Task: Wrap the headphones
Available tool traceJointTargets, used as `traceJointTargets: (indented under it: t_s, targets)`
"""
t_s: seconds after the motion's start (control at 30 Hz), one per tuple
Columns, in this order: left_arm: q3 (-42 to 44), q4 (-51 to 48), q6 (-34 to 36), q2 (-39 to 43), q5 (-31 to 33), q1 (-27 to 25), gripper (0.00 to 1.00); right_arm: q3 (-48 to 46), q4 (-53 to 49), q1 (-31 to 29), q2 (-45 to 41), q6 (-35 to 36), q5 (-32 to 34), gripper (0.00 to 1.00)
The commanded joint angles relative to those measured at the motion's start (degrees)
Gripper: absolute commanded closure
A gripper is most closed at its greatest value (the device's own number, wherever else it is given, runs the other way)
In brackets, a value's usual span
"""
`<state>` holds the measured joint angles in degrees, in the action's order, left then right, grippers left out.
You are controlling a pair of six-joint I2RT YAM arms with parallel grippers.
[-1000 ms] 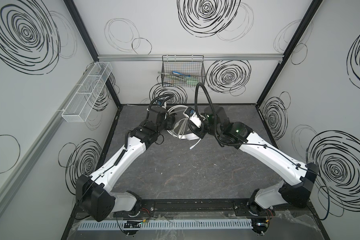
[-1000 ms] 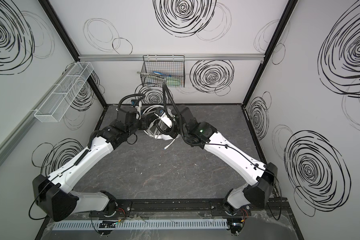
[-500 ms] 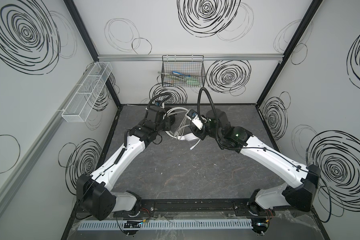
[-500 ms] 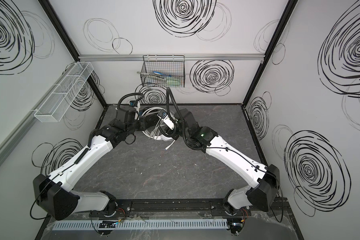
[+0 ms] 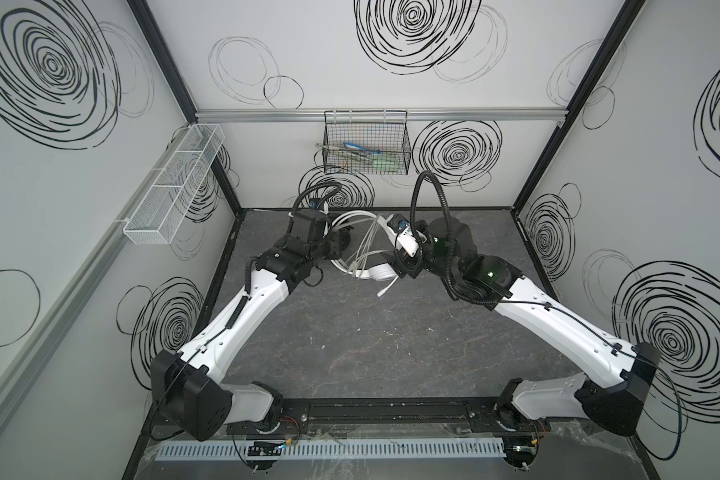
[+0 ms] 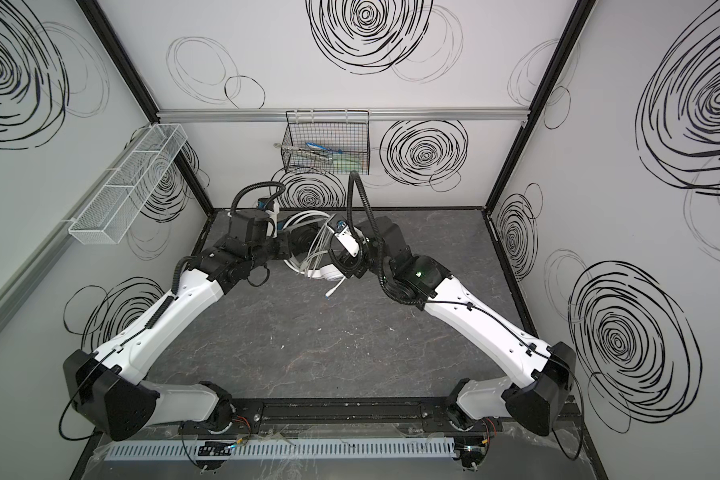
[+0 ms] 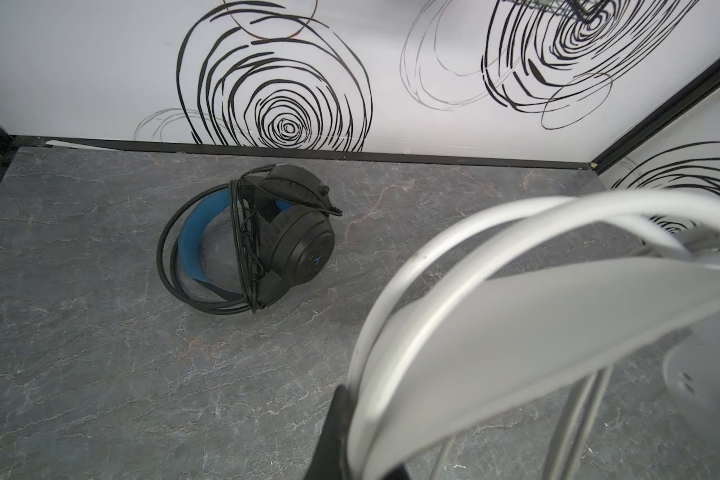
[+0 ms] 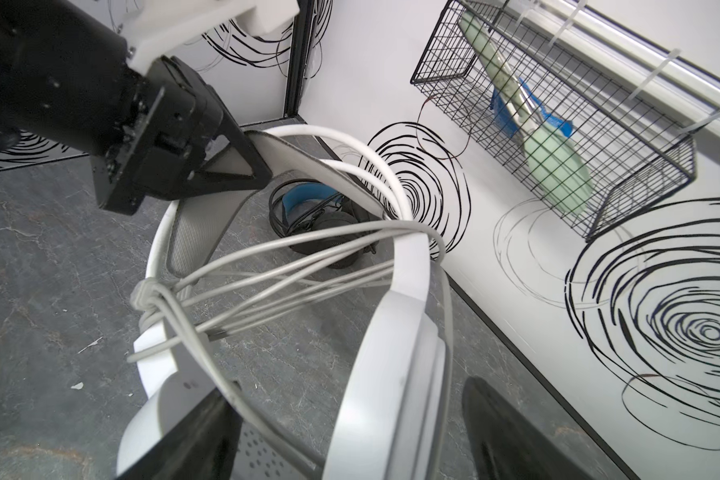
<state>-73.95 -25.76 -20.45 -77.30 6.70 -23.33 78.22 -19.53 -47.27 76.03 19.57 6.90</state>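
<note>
two headphones (image 7: 300, 245), two arms (image 5: 242, 320), two baskets (image 5: 366, 158)

Dark grey marbled tabletop (image 7: 100, 374), black-and-blue headset (image 7: 275, 237) lying on it near the back wall (image 7: 100, 83), few small white flecks (image 8: 77, 386).

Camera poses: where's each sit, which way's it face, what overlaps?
Both top views: high at the front, looking down and back over the table; left arm and right arm show.
Left wrist: on left arm, looking past the white headset to the black headset near the back wall; one own finger shows.
Right wrist: on right arm, facing the left pincer clamped on the white headset; right pincer open.
Shared: both wrist views show both headsets.
</note>
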Motion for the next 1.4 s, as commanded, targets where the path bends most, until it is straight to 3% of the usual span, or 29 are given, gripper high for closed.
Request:
traceJointTargets:
  t_s: [0.0,0.4,0.7,0.9,1.37]
  targets:
    - [-3.1,3.6,-1.2,1.1,0.3,0.4,1.0,-0.2,-0.6,0.3,-1.5,0.2,-0.1,0.12]
    - [-4.5,0.1,3.6,1.4,8.2,-1.9,1.0,-1.1,-3.4,0.4,-0.7,2.0,4.4,0.04]
    - [-2.9,1.4,1.7,2.4,3.2,-0.6,1.0,0.5,-5.9,0.4,1.2,2.7,8.4,0.0]
    - [-2.4,1.2,0.7,2.1,-0.1,1.1,1.0,0.7,-6.6,0.1,0.9,4.9,10.2,0.03]
    - [-1.5,1.9,-1.8,0.8,-4.0,3.5,1.0,0.4,-4.9,-1.8,-4.0,5.5,1.7,0.03]
